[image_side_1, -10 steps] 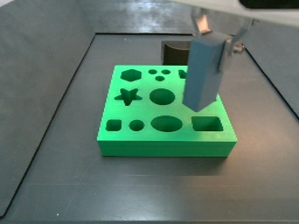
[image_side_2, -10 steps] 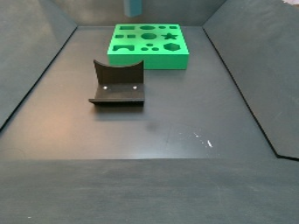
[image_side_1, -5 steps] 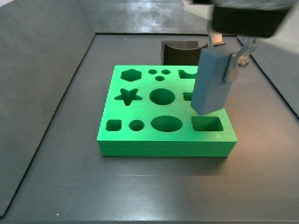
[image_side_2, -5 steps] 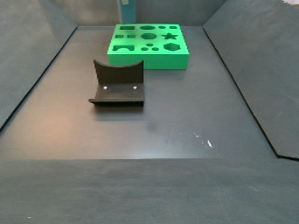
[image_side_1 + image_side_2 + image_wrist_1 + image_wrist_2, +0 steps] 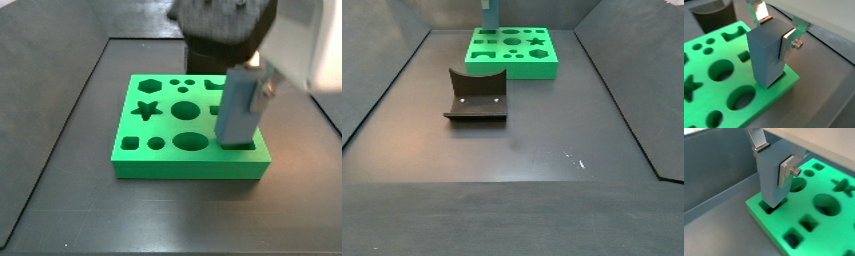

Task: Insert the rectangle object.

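Note:
My gripper (image 5: 776, 27) is shut on the rectangle object (image 5: 767, 57), a tall grey-blue block held upright. Its lower end hangs just above the rectangular hole at a corner of the green board (image 5: 711, 75). In the other wrist view the gripper (image 5: 773, 159) grips the block (image 5: 773, 178) with a silver finger (image 5: 785, 172) on each side, and the block's end hangs just above the hole of the board (image 5: 817, 223). In a side view the block (image 5: 238, 105) is at the board's (image 5: 187, 165) near right corner. In the other side view the block (image 5: 490, 14) rises at the board's (image 5: 513, 52) far left corner.
A dark curved block (image 5: 712, 17) stands behind the board and shows in a side view (image 5: 201, 55). The fixture (image 5: 474, 96) stands on the dark floor in front of the board. Grey walls ring the floor.
The gripper has come down with the rectangle object. The block hung above the board a second ago; now its lower end is just above the rectangular hole.

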You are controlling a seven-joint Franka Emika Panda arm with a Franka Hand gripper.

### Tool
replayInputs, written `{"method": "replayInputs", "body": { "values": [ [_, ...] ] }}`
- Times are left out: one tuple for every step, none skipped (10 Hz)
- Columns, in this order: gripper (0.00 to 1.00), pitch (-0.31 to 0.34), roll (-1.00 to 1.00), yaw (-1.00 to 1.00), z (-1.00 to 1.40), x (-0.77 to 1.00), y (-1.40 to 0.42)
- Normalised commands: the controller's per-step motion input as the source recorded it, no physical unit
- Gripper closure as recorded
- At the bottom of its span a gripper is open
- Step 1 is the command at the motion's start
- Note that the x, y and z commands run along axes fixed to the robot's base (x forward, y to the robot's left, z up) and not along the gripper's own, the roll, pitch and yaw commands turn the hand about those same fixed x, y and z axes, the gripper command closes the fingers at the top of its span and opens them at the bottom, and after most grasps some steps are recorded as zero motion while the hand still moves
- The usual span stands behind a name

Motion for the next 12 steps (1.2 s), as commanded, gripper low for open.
{"method": "replayInputs", "body": {
  "values": [
    [1.00, 0.109, 0.15, -0.29, -0.21, 0.28, -0.10],
    [1.00, 0.096, 0.20, -0.12, -0.20, 0.04, 0.00],
    [1.00, 0.000, 0.11, 0.00, -0.27, 0.00, 0.05],
    [1.00, 0.000, 0.04, -0.03, -0.23, 0.00, 0.11],
    [1.00, 0.010, 0.05, -0.03, -0.24, 0.00, 0.12],
    [1.00, 0.043, 0.08, -0.06, -0.31, 0.17, 0.12],
    [1.00, 0.000, 0.17, -0.07, -0.45, 0.07, 0.01],
    [1.00, -0.017, 0.29, -0.15, -0.59, 0.01, 0.00],
    [1.00, -0.086, 0.29, -0.13, -0.63, 0.00, -0.03],
    [1.00, -0.074, 0.21, -0.07, -0.48, 0.00, -0.01],
    [1.00, -0.039, 0.08, -0.01, -0.29, 0.00, 0.00],
    [1.00, -0.053, -0.01, -0.06, -0.13, 0.00, 0.00]
  ]
}}
